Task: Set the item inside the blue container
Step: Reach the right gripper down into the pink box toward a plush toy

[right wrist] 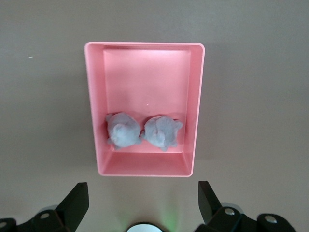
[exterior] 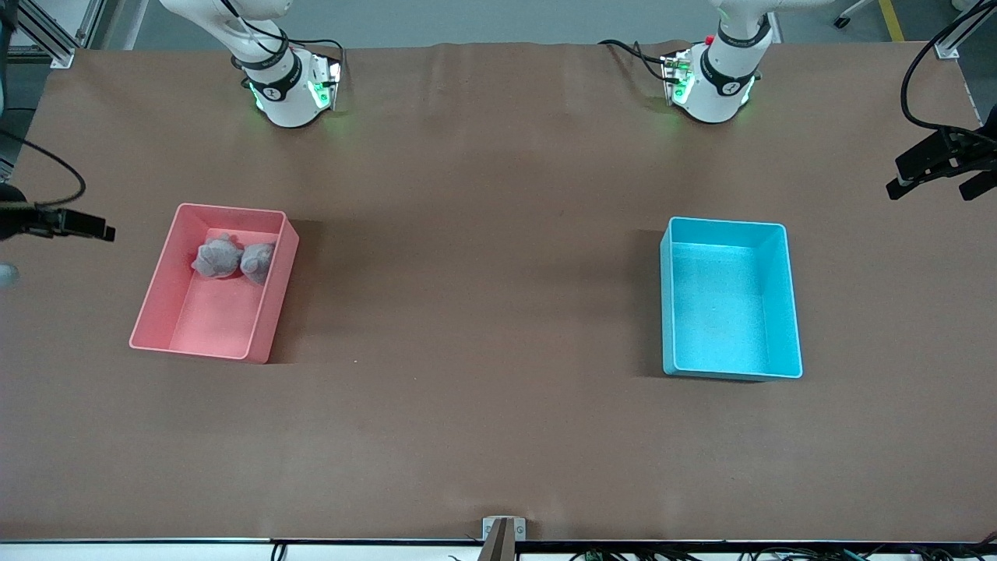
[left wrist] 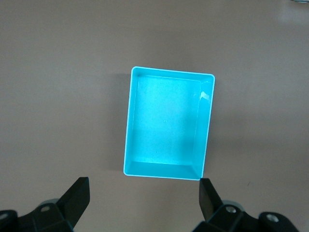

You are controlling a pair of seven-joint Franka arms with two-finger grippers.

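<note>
Blue container [exterior: 792, 300] long axis runs toward the robots.

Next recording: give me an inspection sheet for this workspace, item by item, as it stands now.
Surface: brown table, bare between the two bins.
Job's things: blue container toward the left arm's end, nothing in it; two grey soft toys side by side in the pink bin toward the right arm's end, at the end of the bin farther from the front camera.
Clutter: nothing seen.
Grippers: left gripper open, over the blue container; right gripper open, over the pink bin; neither holds anything.
Cables: black cables at the arm bases and along the table's edges.
Surroundings: black robot grippers at both ends of the table.
</note>
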